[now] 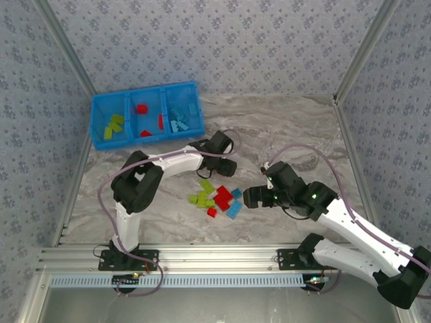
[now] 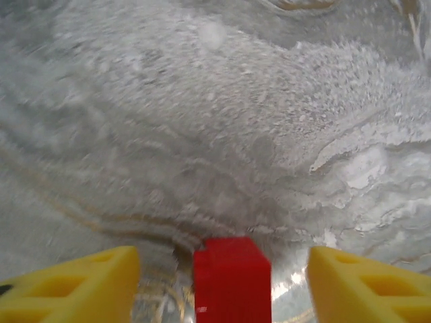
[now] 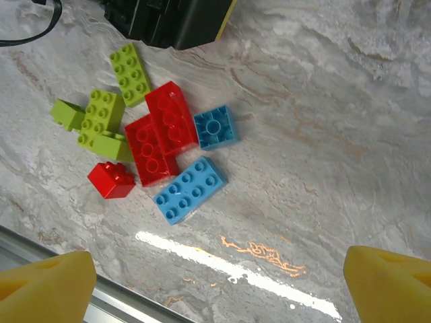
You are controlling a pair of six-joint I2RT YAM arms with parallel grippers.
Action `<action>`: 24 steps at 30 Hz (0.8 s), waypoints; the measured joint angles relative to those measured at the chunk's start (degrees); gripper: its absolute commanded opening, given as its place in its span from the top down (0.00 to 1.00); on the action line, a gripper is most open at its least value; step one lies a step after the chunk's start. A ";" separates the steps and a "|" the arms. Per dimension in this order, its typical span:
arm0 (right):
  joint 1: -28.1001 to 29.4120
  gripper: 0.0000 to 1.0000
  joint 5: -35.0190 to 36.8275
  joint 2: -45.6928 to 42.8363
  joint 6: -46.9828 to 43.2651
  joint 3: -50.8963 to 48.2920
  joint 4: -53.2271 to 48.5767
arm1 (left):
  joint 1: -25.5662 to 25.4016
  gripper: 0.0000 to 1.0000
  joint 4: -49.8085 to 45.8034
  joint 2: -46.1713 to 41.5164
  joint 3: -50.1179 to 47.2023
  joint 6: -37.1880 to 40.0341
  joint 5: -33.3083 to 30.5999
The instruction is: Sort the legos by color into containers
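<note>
Nearest, the right gripper (image 3: 215, 262) hovers over the table (image 3: 323, 134), its yellow fingers (image 3: 40, 282) spread wide with nothing between them

Just beyond it lies the pile (image 1: 215, 198) of unsorted legos. A long blue brick (image 3: 188, 190) and a small red cube (image 3: 111, 180) sit on the near edge. Two red bricks (image 3: 161, 134) are pressed together in the middle, with a blue square (image 3: 214, 126) touching them, and the lime bricks (image 3: 101, 118) are on the far side

Past the pile is the left gripper (image 2: 224, 250). Its fingers stand apart with a red brick (image 2: 232, 282) between them and a gap on each side, so it is not clamped. That view is blurred, and I cannot tell whether the brick rests on the table

Farthest, at the back left, is the bin (image 1: 151, 94). It already holds lime in its left compartment, red in the middle and blue on the right

These bricks should be light, rigid and hard to damage, but their smooth walls are likely slippery. The best hold is across two flat, opposite side walls, low on the body, not on the studs. The long blue brick and the red cube look easiest, since their sides are free. The middle reds are hemmed in by neighbours, which a closing finger could shove aside
</note>
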 measured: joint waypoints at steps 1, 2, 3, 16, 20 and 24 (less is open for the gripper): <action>0.00 0.02 0.02 0.04 0.37 -0.02 -0.02 | -0.35 0.54 -0.02 0.52 0.26 0.28 -0.66; 0.00 0.02 0.00 0.04 0.59 -0.02 0.04 | -0.66 0.59 -0.24 0.79 0.33 0.37 -1.20; 0.00 0.02 0.00 0.04 0.79 -0.02 0.04 | -0.87 0.64 -0.61 0.98 0.33 0.63 -1.60; 0.76 0.01 0.24 2.58 1.40 0.96 1.01 | 1.86 0.82 -3.63 -14.01 -5.81 -0.48 -5.60; 1.18 0.01 0.61 4.04 1.40 2.58 1.92 | 11.08 0.82 -3.08 -26.21 -6.51 -0.66 -10.16; 1.60 0.01 0.90 5.22 1.40 3.08 2.67 | 22.84 0.82 -1.84 -27.47 -4.15 -0.98 -15.39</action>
